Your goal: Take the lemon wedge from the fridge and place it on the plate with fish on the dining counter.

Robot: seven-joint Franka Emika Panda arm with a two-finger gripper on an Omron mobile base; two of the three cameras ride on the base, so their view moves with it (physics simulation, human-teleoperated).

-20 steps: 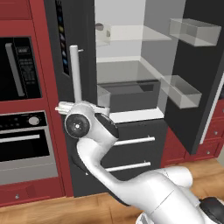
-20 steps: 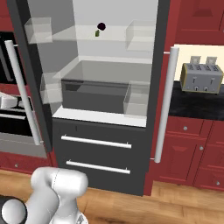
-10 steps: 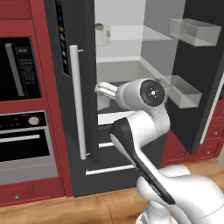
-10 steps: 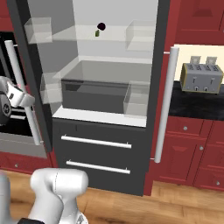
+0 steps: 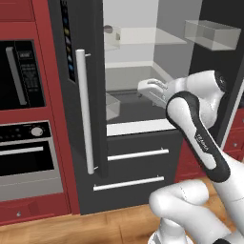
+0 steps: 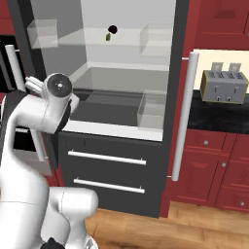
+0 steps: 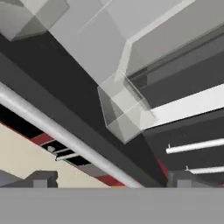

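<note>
Standing open, the tall dark grey two-door fridge point(image 6: 121, 160) shows its white inside, where the tiny yellow-green lemon wedge point(image 6: 108, 37) lies on the upper shelf just beside a small dark roundish lump point(image 6: 113, 29). Lower and nearer, the white two-finger gripper point(image 7: 109, 178) hangs wide open, holding nothing.

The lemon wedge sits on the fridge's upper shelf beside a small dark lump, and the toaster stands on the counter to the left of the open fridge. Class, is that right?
Not quite. The toaster stands on the counter to the right of the open fridge, not the left, as the right base view shows. The rest holds: the lemon wedge sits on the upper shelf beside the small dark lump.
</note>
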